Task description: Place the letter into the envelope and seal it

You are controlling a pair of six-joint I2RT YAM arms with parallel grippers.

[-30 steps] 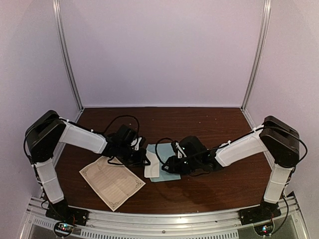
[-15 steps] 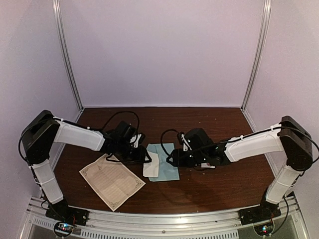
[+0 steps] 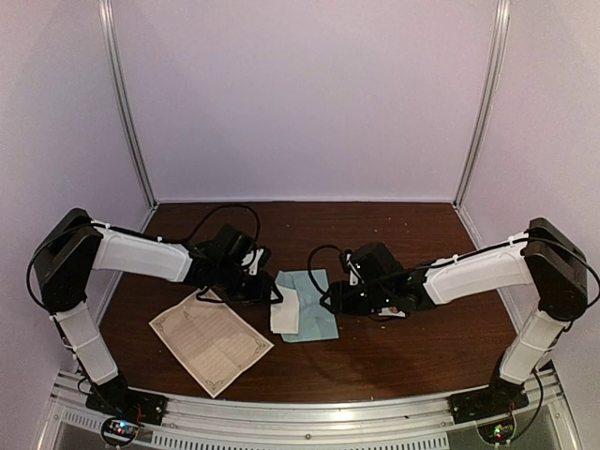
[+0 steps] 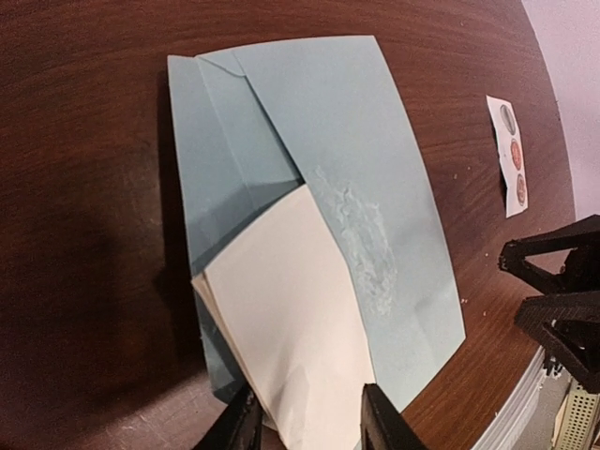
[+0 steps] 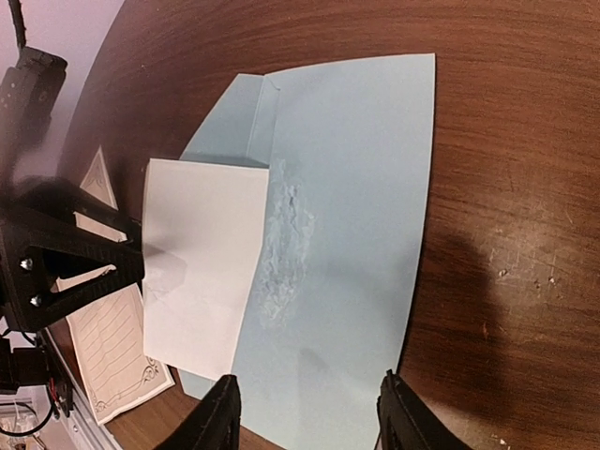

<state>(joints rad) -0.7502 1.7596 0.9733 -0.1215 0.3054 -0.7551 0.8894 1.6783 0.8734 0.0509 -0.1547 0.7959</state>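
The light blue envelope [image 3: 314, 307] lies flat at the table's middle, also in the left wrist view [image 4: 375, 159] and the right wrist view [image 5: 361, 169]. A folded white sheet [image 3: 284, 312] sticks halfway out of its left side [image 4: 281, 309] [image 5: 202, 253]. The cream letter [image 3: 211, 342] with the ornate border lies unfolded at the front left, its corner showing in the right wrist view [image 5: 112, 347]. My left gripper [image 3: 271, 292] [image 4: 309, 417] is open, its fingers either side of the folded sheet's outer edge. My right gripper [image 3: 333, 300] [image 5: 314, 408] is open over the envelope's right edge.
A small white sticker strip [image 4: 511, 155] with round seals lies on the brown table beyond the envelope. The envelope's face has a rough scuffed patch [image 5: 286, 244]. Pale walls enclose the back and both sides.
My right gripper has drawn back to the right, uncovering most of the envelope. My left gripper has barely moved across the table. The folded sheet still sticks out of the envelope.
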